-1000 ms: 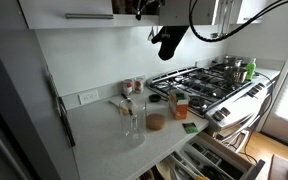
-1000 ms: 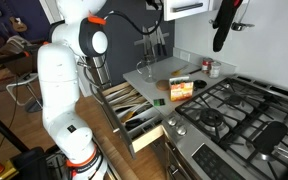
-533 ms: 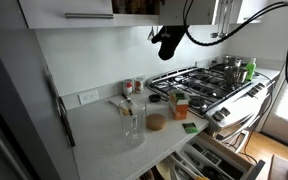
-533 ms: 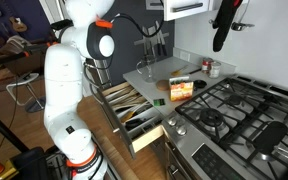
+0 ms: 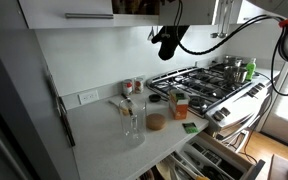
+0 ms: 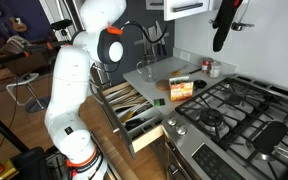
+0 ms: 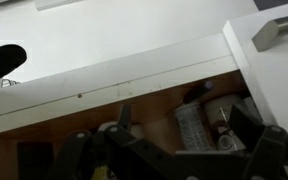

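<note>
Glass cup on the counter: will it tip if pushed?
Probably, if pushed high: the glass cup looks tall and narrow. It looks clear and empty, so likely light and breakable. On the smooth counter, a low push might slide it.

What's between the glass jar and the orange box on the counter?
A round brown disc, lying flat between glass jar and orange box, in an exterior view.

an exterior view stood beside the grey refrigerator side, above counter height, and looked down along the pale countertop toward the steel gas stove. an exterior view faced back from beyond that stove, over the open utensil drawer. both shared the counter, the stove and the orange carton. the wrist view sat close in front of the white wall cabinet, looking slightly down into it.
</note>
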Available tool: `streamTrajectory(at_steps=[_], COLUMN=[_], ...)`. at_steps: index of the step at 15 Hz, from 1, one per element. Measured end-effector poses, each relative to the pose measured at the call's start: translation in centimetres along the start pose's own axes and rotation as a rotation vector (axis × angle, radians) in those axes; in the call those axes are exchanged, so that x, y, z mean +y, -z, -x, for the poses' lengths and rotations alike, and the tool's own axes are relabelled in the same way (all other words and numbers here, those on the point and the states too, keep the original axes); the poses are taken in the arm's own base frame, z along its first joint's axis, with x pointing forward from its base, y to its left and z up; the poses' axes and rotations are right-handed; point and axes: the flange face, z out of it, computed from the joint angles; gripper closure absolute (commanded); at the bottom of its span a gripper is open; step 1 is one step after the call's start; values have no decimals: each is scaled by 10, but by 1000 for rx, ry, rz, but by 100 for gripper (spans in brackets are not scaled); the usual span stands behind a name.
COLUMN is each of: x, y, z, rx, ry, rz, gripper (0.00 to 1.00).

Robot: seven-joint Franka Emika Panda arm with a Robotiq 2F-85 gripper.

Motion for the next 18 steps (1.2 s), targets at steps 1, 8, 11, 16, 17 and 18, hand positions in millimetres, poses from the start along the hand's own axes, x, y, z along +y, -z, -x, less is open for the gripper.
streamTrajectory(at_steps=[1,8,11,16,17,18], x=[4,5,6,10,9,9], y=[-2,-22,-31,-42,-42,-42], z=[-2,1,2,1,1,2], rx=[7,16,30,41,41,42], ry=[-12,40,74,104,112,120], rz=[-5,-31,-47,-74,-78,-81], gripper=[0,0,0,0,0,0])
